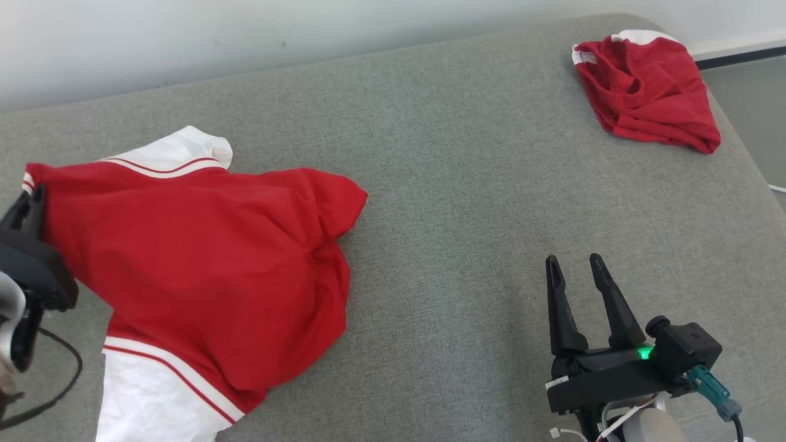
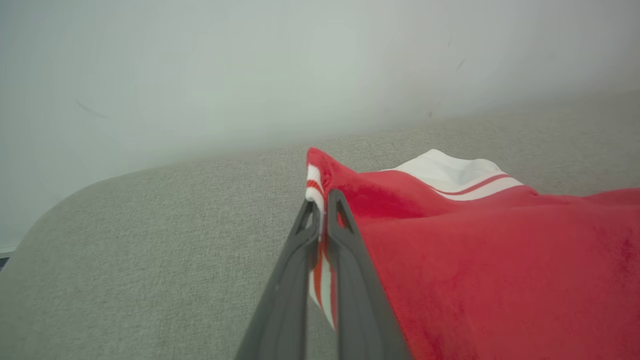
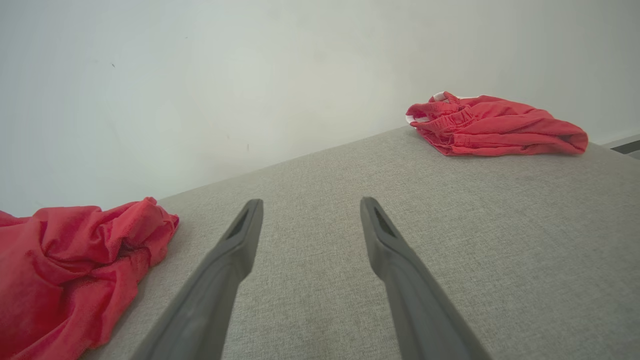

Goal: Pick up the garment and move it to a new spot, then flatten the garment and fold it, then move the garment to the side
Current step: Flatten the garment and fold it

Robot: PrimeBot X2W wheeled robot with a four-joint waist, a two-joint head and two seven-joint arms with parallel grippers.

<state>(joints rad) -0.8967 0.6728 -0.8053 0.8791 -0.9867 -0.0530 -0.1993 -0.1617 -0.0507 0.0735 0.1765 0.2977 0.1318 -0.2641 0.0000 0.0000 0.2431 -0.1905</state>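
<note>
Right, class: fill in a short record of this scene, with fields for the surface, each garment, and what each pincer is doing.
Surface: grey fabric surface, backed by a pale wall
Held garment: red and white garment, rumpled, on the robot's left side
Other garment: second red garment, bunched near the far right corner
Left arm: left pincer shut on the red and white garment's striped edge
Right arm: right pincer open, empty, apart from both garments
</note>
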